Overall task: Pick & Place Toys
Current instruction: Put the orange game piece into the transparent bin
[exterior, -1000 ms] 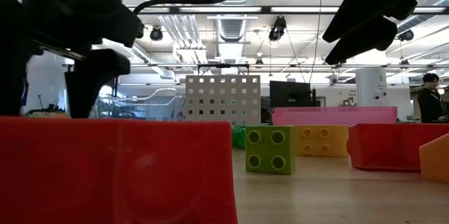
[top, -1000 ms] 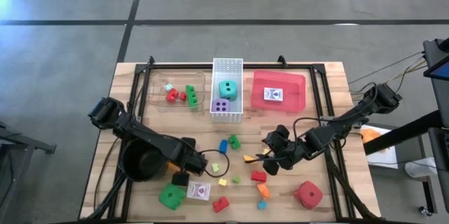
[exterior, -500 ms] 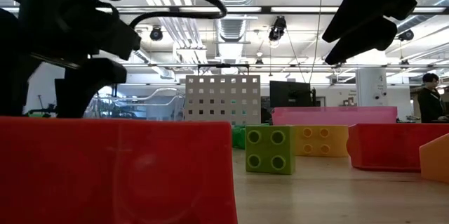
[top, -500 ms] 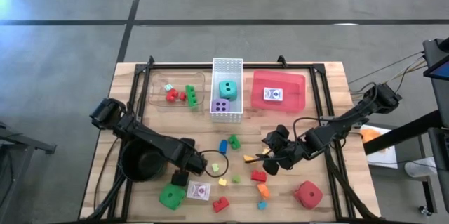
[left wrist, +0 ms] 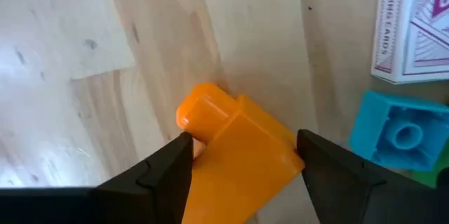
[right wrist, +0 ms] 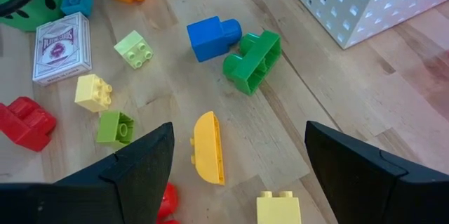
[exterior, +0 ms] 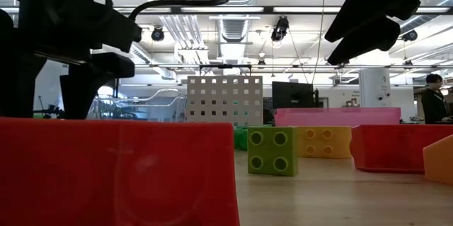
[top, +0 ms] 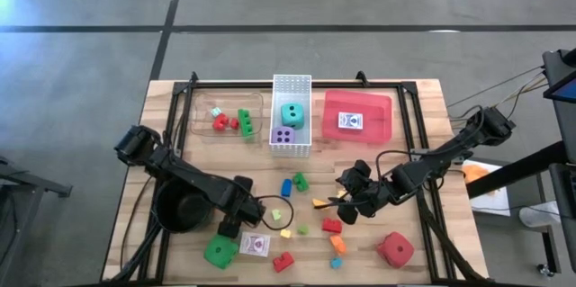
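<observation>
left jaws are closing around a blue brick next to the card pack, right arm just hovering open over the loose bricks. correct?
One thing is off: the brick between the left gripper's jaws is orange, not blue, as the left wrist view shows. The blue brick lies beside it, near the card pack. The right gripper does hover open over the loose bricks.

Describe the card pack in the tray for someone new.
Start at the white perforated basket at the table's far edge; the red tray sits right of it. The card pack lies flat in that tray, alone; the other pack lies on bare wood beside the green die.
</observation>
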Motion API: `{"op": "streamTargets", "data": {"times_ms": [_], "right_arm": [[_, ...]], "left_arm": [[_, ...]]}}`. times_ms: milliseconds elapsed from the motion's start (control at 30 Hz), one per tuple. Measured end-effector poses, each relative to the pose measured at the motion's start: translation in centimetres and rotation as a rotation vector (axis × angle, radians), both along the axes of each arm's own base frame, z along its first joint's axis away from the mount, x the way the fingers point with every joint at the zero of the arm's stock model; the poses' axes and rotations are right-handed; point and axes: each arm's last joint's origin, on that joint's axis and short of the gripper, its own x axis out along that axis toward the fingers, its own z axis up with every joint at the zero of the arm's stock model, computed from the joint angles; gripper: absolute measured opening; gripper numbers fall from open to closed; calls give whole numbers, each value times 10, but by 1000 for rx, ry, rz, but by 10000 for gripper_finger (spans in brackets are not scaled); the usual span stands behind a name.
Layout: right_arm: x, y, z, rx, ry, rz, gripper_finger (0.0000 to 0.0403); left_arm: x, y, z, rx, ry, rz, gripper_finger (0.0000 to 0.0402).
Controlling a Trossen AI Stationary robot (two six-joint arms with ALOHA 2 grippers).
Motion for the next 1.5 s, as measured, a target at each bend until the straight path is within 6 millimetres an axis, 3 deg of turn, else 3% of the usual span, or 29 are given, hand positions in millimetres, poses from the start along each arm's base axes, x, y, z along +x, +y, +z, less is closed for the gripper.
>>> {"op": "streamTargets", "data": {"times_ms": [400, 733, 867, 1200, 1500], "right_arm": [[0, 0, 0, 1, -1, 0, 309], [0, 0, 0, 2, -3, 0, 309], [0, 0, 0, 2, -3, 0, 309], [0, 0, 0, 1, -3, 0, 309], [0, 0, 0, -1, -2, 3, 309]], "left_arm": [[3, 4, 1, 140, -73, -35, 183], [8, 12, 1, 148, -82, -14, 182], [12, 22, 1, 135, -74, 48, 207], [17, 37, 0, 123, -65, 99, 314], [22, 38, 11, 107, -53, 103, 356]]}}
